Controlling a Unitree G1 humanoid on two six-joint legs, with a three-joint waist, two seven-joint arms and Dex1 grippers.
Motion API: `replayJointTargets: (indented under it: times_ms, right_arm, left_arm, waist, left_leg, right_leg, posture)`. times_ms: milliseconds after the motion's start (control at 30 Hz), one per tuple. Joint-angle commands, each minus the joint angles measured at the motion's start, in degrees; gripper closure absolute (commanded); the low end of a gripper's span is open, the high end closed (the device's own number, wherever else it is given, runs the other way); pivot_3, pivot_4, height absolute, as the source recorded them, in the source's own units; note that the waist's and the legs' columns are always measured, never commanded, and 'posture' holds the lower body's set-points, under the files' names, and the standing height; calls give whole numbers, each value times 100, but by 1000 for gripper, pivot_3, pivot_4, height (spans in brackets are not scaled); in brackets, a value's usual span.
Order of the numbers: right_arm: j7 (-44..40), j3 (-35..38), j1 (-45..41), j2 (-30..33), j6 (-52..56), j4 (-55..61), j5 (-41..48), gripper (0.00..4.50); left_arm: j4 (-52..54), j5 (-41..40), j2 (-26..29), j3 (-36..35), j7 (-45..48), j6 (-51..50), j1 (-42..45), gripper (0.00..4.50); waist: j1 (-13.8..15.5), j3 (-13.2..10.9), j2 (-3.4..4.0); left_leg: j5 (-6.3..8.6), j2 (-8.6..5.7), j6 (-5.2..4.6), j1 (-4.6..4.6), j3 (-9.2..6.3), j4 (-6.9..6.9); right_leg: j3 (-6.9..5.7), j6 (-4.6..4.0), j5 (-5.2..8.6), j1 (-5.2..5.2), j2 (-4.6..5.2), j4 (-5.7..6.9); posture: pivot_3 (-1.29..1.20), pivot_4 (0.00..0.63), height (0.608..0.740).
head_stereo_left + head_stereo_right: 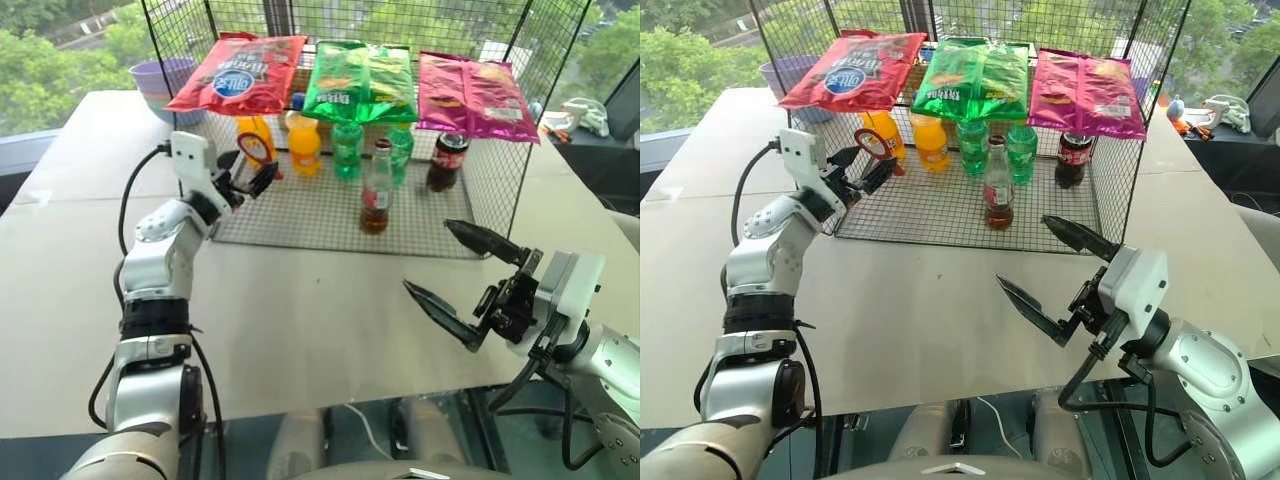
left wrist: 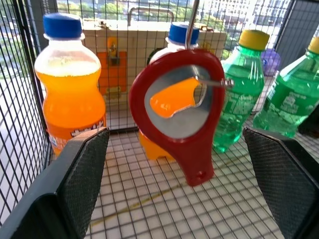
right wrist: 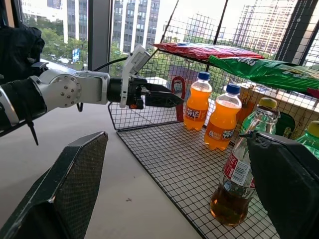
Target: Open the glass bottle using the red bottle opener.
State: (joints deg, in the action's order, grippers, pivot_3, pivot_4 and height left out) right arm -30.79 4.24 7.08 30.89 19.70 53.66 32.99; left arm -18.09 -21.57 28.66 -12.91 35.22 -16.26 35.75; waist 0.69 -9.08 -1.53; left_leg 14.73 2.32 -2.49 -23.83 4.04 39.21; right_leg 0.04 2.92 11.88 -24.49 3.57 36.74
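The opener [image 2: 179, 117] hung on a hook at the rack's [image 1: 300, 215] left end, between the left claw's [image 1: 248, 172] wide fingers. Light, stiff; best pinched by its handle. Right claw [image 1: 455, 285] gaped, empty, over the desk [image 1: 300, 310].

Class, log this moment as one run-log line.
left gripper: open, flanking hanging red bottle opener | right gripper: open, near glass bottle | cap: on

A mock shop display: a wire rack [image 1: 480, 215] of drinks under hung snack bags [image 1: 362, 82], beside high-rise windows.
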Motion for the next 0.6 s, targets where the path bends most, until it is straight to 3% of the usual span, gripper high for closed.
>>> replayJointTargets:
  times_ms: [33,167,267,533,600]
  right_arm:
    - [-12,-6,-2,17,-130,118,-31,0]
    - [-31,-22,-52,18,-126,74,-60,0]
    - [-16,-21,-53,22,-120,79,-82,0]
    - [54,-3,-15,30,-76,120,-124,0]
    - [63,-19,-17,31,-64,101,-144,0]
  left_arm:
    - [242,-47,94,-89,50,59,82,67]
    - [16,33,56,-64,-13,164,291,67]
    - [-90,-9,15,-31,112,210,374,804]
    - [-259,-73,12,-69,384,349,442,4459]
    - [-187,-170,44,-105,558,332,384,4459]
  waist:
    - [10,0,0]
    - [10,0,-1]
    - [10,0,-2]
    - [4,-1,-2]
    - [3,-1,-2]
  left_leg:
    - [0,0,0,0,0,0]
    - [0,-1,0,0,0,1]
    - [0,-1,0,-1,0,1]
    - [0,-1,0,0,0,1]
    - [0,-1,0,0,0,1]
  right_leg:
    - [0,0,0,0,0,0]
    - [0,-2,1,1,0,0]
    - [0,-1,1,1,0,0]
    - [0,2,-1,1,-1,0]
    - [0,2,-1,1,-1,0]
  posture:
    - [0,150,740]
    - [0,150,740]
    - [0,150,740]
    - [0,150,740]
    - [0,150,740]
